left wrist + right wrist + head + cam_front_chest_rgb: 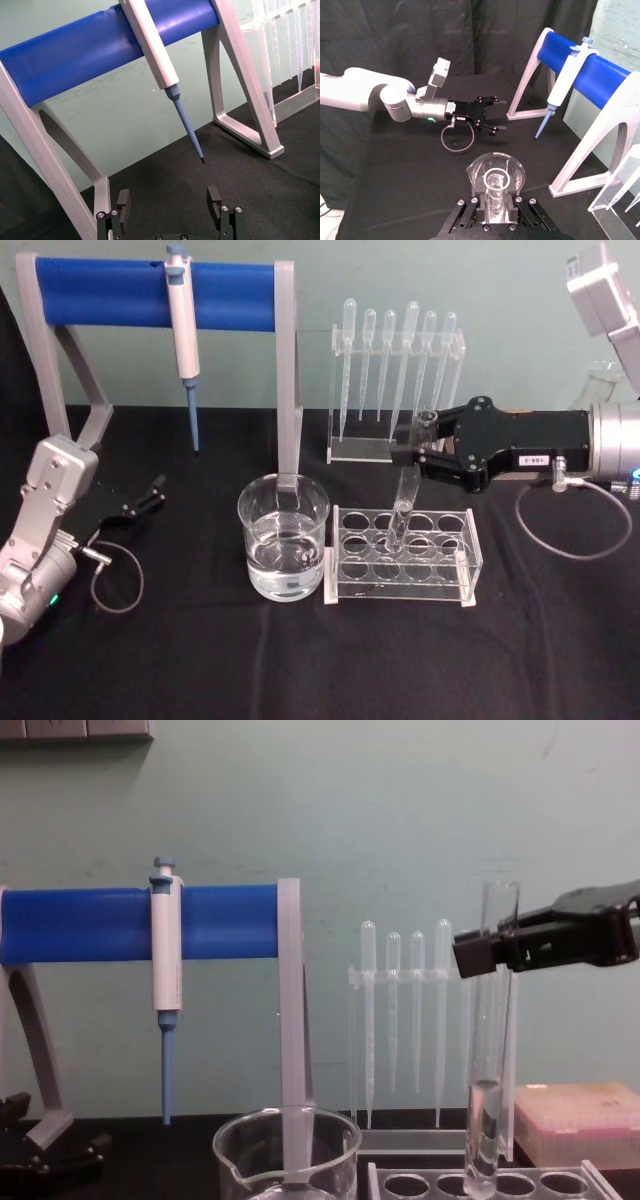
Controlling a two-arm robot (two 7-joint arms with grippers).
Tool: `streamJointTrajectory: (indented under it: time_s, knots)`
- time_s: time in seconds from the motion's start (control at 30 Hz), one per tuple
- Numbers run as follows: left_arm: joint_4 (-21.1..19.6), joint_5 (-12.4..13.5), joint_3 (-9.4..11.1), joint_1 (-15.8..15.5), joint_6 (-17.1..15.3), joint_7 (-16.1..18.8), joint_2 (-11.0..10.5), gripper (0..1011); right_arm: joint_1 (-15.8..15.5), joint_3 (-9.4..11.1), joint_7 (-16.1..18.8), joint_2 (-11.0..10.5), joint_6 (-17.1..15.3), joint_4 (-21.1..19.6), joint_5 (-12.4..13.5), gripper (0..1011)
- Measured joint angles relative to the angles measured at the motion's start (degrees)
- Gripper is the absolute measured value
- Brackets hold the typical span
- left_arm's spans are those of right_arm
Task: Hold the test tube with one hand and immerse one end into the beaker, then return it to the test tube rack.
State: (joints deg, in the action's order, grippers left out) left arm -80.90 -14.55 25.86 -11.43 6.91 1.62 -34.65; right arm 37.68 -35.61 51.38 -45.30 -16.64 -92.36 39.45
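Head view: right gripper [415,445] clamps test tube [403,500] near rim, its bottom in rack [440,585] beneath; lift-out or return unclear, next needs straight vertical travel; left gripper [155,492] parked wide.

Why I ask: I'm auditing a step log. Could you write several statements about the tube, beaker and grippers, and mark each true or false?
1. The right gripper is shut on the test tube, gripping its upper part. True.
2. The test tube's lower end is dipped in the beaker. False: it is at a back-row hole of the test tube rack, which stands beside the beaker.
3. The beaker holds clear liquid. True.
4. The left gripper holds the pipettor. False: it is open and empty, low at the robot's left, and the pipettor hangs on the blue stand.
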Motion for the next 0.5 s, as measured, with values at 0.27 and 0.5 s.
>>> streamJointTrajectory:
  time_s: [0.27, 0.5]
  knots:
    - [0.0, 0.0, 0.0, 0.0, 0.0, 0.0, 0.0, 1000, 2.43, -0.95, 0.02, -0.47, -1.05, 0.06, 0.26, 241]
    - [0.0, 0.0, 0.0, 0.0, 0.0, 0.0, 0.0, 1000, 3.61, -1.52, -0.12, -0.86, -1.25, 0.1, 0.91, 241]
